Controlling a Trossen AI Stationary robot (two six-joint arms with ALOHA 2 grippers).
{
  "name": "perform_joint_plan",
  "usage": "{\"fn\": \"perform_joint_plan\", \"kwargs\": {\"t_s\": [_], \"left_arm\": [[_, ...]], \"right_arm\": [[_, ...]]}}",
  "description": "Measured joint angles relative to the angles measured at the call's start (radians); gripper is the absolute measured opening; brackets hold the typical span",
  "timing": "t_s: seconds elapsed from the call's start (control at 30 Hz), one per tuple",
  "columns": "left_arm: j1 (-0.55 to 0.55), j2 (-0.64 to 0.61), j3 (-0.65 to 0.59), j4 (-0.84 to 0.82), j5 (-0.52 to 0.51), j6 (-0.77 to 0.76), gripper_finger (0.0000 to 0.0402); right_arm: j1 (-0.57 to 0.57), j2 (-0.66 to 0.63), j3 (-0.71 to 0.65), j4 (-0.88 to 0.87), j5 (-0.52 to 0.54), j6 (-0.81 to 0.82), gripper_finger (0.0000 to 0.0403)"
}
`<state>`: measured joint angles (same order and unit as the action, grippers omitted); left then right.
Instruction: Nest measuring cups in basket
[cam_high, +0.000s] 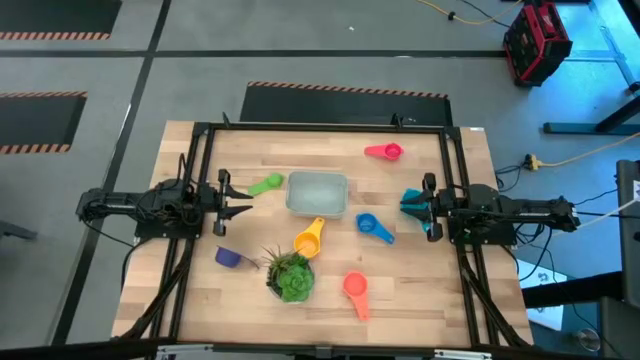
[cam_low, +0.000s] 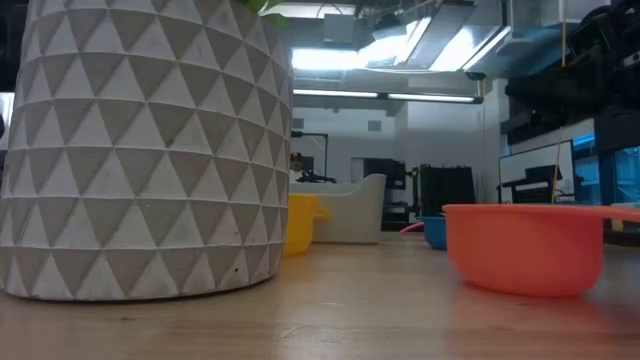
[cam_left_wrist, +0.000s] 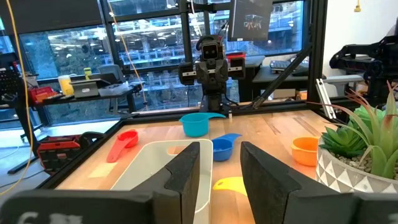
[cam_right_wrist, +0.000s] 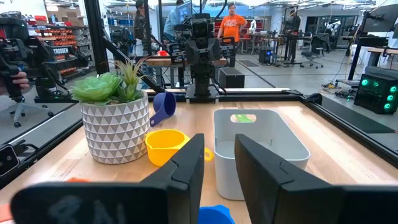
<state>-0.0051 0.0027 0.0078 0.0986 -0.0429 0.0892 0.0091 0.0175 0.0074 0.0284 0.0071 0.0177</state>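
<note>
The pale basket (cam_high: 318, 193) stands mid-table and holds no cup. Around it on the table lie the green cup (cam_high: 266, 185), pink cup (cam_high: 384, 152), blue cup (cam_high: 374, 227), yellow cup (cam_high: 309, 240), purple cup (cam_high: 235, 258) and orange-red cup (cam_high: 356, 290). A light-blue cup (cam_left_wrist: 198, 123) stands right under my right gripper (cam_high: 408, 203). They do not touch. My right gripper (cam_right_wrist: 219, 155) is open at the table's right. My left gripper (cam_high: 247, 207) is open and empty at the left, next to the green cup. Its fingers (cam_left_wrist: 193, 168) point at the basket (cam_left_wrist: 163, 168).
A potted plant (cam_high: 290, 275) in a white patterned pot (cam_low: 140, 150) stands near the front edge, between the purple and orange-red cups. A black frame (cam_high: 320, 128) runs round the table. Beyond the table's left side, people stand in the room (cam_right_wrist: 235, 22).
</note>
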Motion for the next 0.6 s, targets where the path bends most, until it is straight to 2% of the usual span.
{"fn": "perform_joint_plan", "kwargs": {"t_s": [0.33, 0.6], "left_arm": [[0.0, 0.0, 0.0, 0.0, 0.0, 0.0, 0.011], [0.0, 0.0, 0.0, 0.0, 0.0, 0.0, 0.011]], "right_arm": [[0.0, 0.0, 0.0, 0.005, 0.002, 0.048, 0.0101], [0.0, 0.0, 0.0, 0.005, 0.0, 0.136, 0.0183]]}}
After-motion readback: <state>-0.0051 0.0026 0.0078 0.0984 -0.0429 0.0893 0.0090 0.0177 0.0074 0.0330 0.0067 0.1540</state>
